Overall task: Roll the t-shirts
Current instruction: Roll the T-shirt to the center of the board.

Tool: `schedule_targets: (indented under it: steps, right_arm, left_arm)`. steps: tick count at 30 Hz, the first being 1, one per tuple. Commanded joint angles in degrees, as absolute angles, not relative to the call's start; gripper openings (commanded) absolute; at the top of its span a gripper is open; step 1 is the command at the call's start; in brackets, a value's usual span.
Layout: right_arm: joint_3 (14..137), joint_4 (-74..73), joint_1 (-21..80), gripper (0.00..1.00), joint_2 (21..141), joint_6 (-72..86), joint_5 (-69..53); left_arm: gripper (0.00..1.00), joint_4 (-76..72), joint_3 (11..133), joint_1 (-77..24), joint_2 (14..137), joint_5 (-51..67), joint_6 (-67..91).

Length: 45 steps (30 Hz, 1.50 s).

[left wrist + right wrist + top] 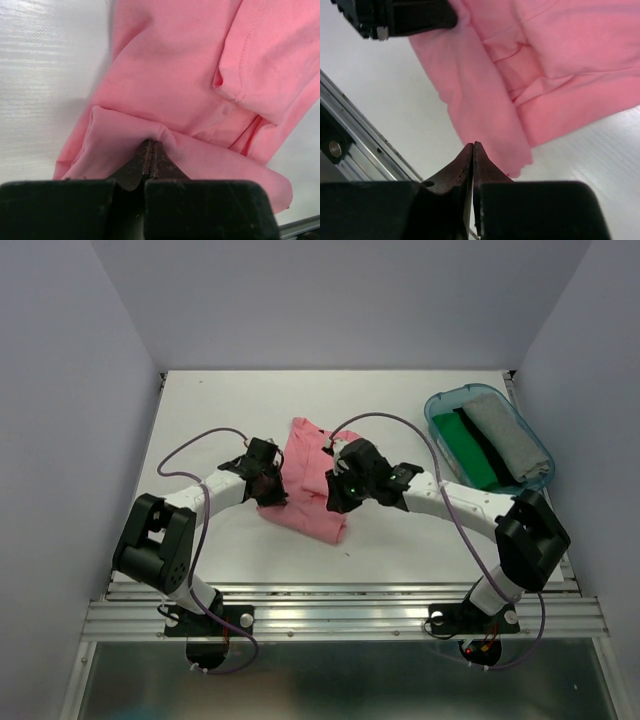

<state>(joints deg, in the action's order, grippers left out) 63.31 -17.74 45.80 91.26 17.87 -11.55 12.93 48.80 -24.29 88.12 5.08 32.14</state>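
1. Top external view: noted pink t-shirt point(305, 490) lying crumpled and partly folded over on itself near the middle of the white table point(220, 410), between the two arms.
2. Left wrist view: found left fingers point(148, 155) pressed together, pinching a puckered fold of the shirt at the tips. Cloth bulging to either side of the pinch. Stitched hem visible farther off at upper right.
3. Right wrist view: found right fingers point(469, 155) pressed together too, tips meeting right at the near edge of the pink cloth. Cannot tell whether any cloth is caught between them. Layered folds showing beyond the tips. Black body of the other arm's wrist at upper left, over the shirt's edge.
4. From above: left fingers at the shirt's left edge, right fingers over its near-right part, both arms bent inward toward each other.
5. Off to the far right, well apart from the pink shirt: teal tub point(432, 410) holding green cloth point(462, 445) and grey cloth point(505, 440) side by side, grey on the right, a dark strip between them.
6. Along the table's near edge: metal rail point(340, 615) carrying both arm bases.
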Motion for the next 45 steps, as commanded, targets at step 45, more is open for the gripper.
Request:
schedule_targets:
  steps: [45]
  right_arm:
    - [65.6,-9.3,51.0,0.01,108.7,20.4,-5.7]
  left_arm:
    - [0.0,15.1,46.6,-24.3,89.3,-5.4,32.6]
